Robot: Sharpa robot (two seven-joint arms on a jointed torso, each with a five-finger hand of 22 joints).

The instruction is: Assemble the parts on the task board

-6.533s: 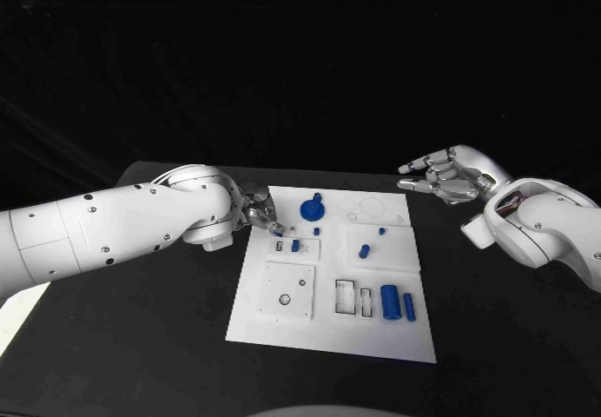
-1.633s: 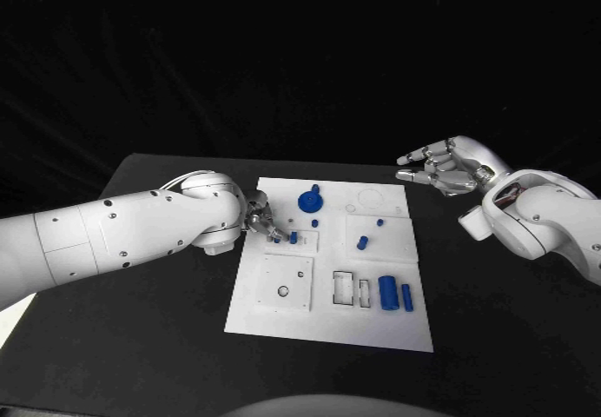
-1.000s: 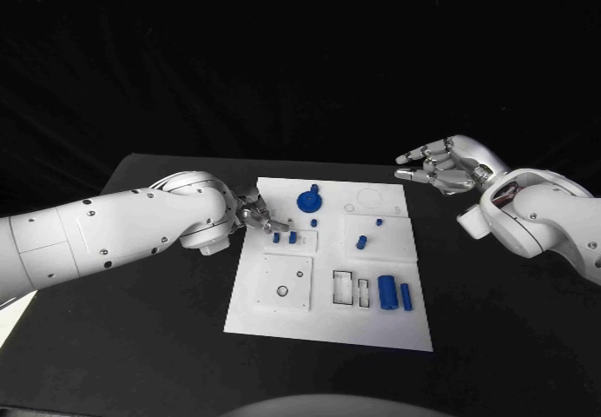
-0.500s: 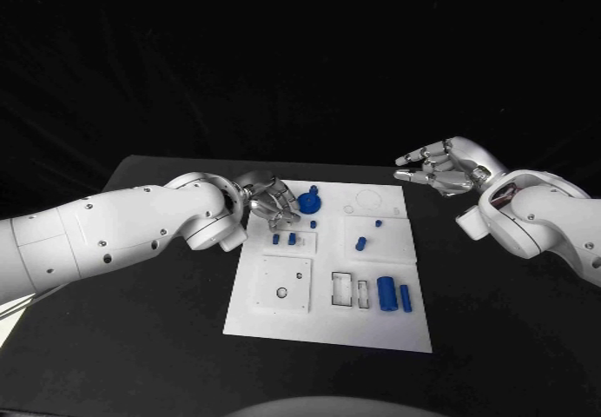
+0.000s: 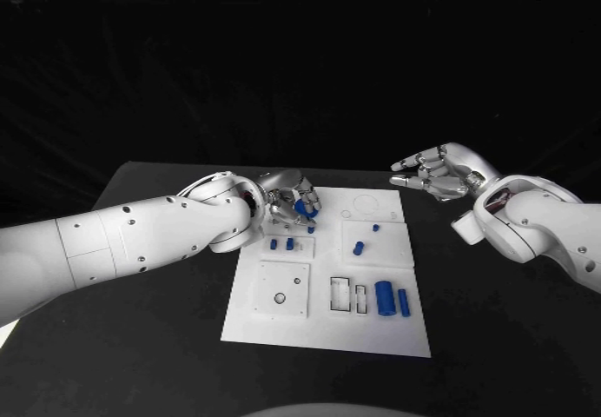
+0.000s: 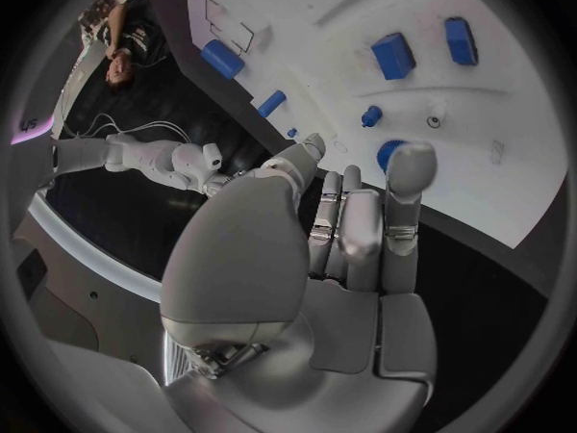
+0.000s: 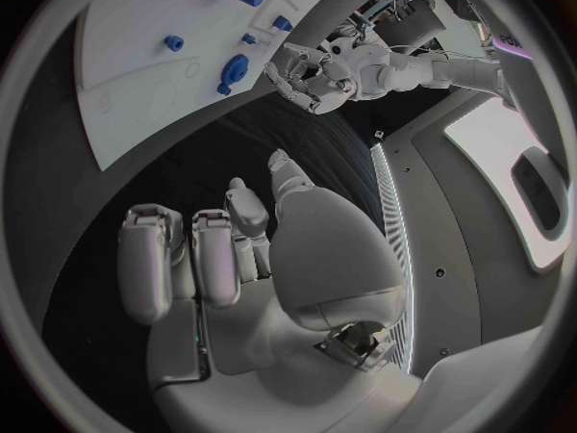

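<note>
The white task board (image 5: 328, 326) lies in the middle of the black table. My left hand (image 5: 291, 198) hovers over the board's far left corner, fingers spread above the round blue part (image 5: 308, 209), which is partly hidden behind a fingertip (image 6: 409, 164); it holds nothing. Two small blue pegs (image 5: 282, 244) stand side by side just nearer than the hand, seen from above as two blue pegs (image 6: 393, 55). My right hand (image 5: 434, 175) hangs off the board's far right corner with loosely curled fingers and nothing in them.
More blue parts are on the board: a small peg (image 5: 312, 230), two pegs (image 5: 359, 248) near the middle, and two larger cylinders (image 5: 393, 300) beside rectangular slots (image 5: 340, 294). Black table surrounds the board.
My left hand has left the two small pegs and moved toward the far edge, spreading over the round blue part. A second peg now stands beside the first. The right hand has barely moved.
</note>
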